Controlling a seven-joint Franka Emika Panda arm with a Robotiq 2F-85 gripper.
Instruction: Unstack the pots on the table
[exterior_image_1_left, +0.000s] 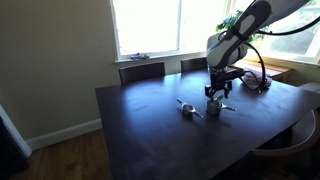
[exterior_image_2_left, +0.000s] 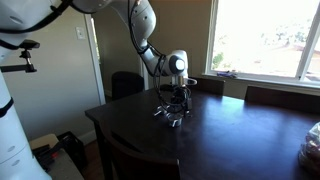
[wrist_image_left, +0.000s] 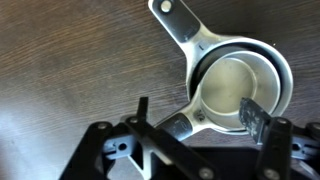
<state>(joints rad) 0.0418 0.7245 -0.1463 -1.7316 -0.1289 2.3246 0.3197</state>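
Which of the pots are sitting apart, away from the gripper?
The two nested pots resting apart on the table; the other pots sit nested directly under the gripper.

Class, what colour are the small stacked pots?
The small stacked metal pots are silvery grey; wrist view best.

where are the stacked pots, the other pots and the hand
stacked pots (wrist_image_left: 235, 85), wrist view, on the inside of the top pot's bowl
other pots (exterior_image_1_left: 186, 106), in an exterior view, on their bowls
hand (wrist_image_left: 196, 104), wrist view, midway between its open fingertips
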